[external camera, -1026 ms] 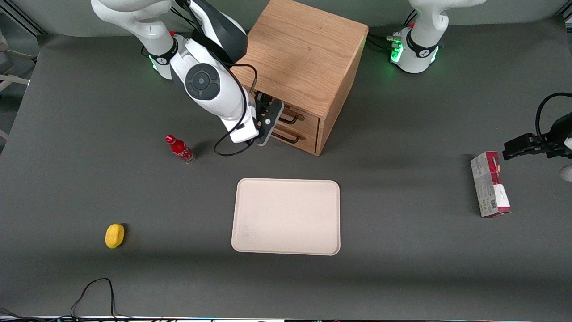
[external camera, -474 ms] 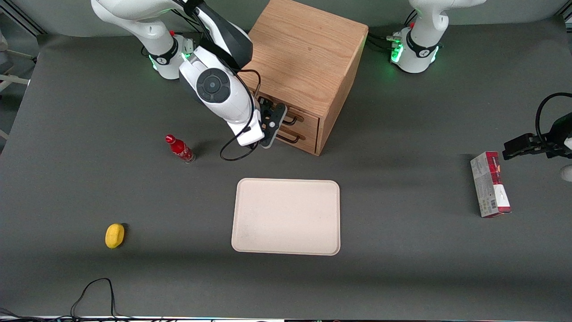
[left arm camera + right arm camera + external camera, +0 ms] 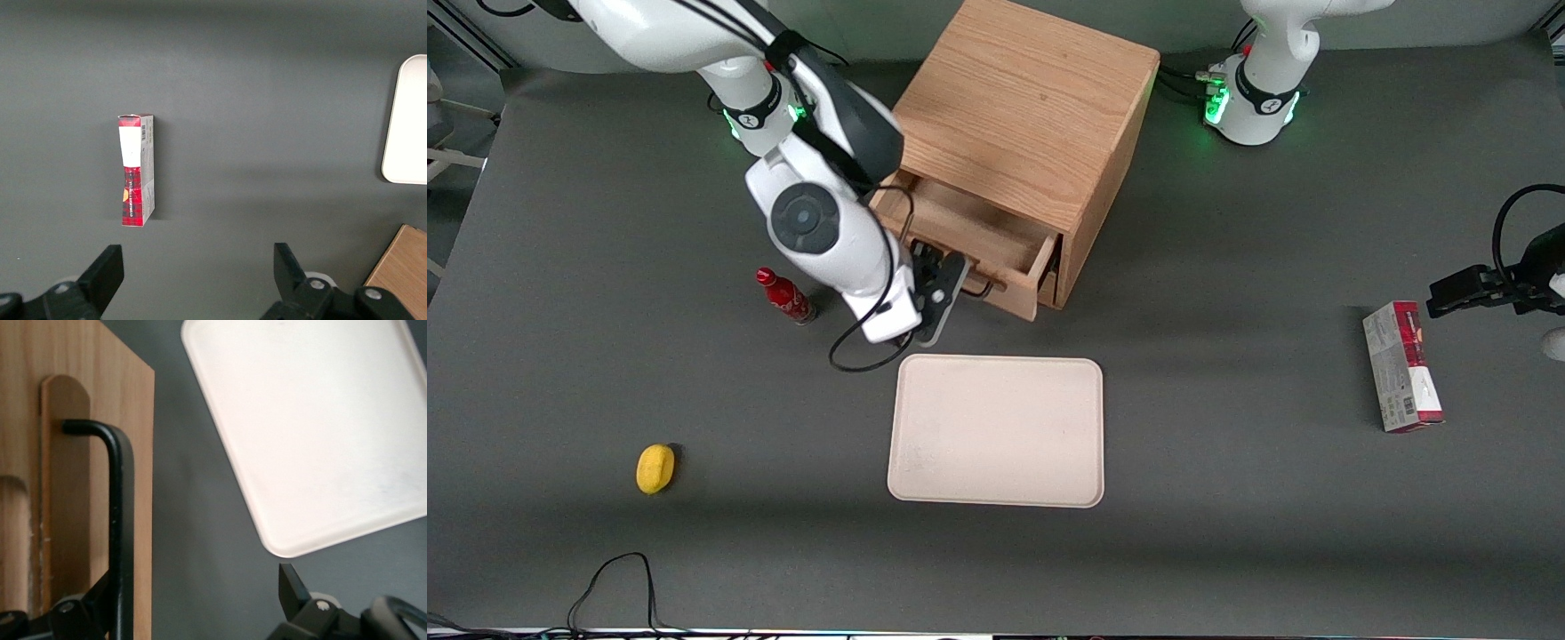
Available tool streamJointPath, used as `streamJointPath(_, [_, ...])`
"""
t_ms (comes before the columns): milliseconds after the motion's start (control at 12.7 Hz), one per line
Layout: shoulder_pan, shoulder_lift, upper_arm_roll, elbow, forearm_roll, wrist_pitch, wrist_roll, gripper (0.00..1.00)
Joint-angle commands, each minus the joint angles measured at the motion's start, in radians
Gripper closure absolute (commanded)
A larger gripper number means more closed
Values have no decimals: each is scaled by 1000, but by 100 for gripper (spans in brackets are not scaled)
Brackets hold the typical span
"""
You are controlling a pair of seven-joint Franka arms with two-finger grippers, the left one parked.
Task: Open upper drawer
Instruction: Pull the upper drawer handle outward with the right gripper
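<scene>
We note the upper drawer (image 3: 969, 240) standing pulled out of the oak cabinet (image 3: 1023, 116), its pale tray interior exposed and its front panel nearer the front camera than the cabinet face. The cabinet sits near the middle of the bench's edge farthest from the front camera, where the arm bases stand. The right arm's gripper (image 3: 935, 289) sits at the drawer front, at the black wire handle (image 3: 120, 520). In the right wrist view we see the fingers (image 3: 290, 587) spread apart, the handle's bar running just beside one of them; they are released, not clamped on the handle. The lower drawer is mostly hidden under the open one.

The cream tray (image 3: 996, 431) lies flat on the bench (image 3: 1227, 533) near its centre, nearer the front camera than the drawer front and apart from it. A red bottle (image 3: 784, 296) stands beside the working arm, toward that arm's end of the bench. A yellow lemon-like object (image 3: 655, 468) lies well apart from it, toward the corner at the working arm's end nearest the front camera. A red and white carton (image 3: 1402, 366) lies toward the parked arm's end.
</scene>
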Motion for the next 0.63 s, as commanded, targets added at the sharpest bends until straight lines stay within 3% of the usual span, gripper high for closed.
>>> streamJointPath(0, [4,102,-58,174,-26,-91,-99,0])
streamJointPath(553, [2,137,-131,247,-42,-98,-131,0])
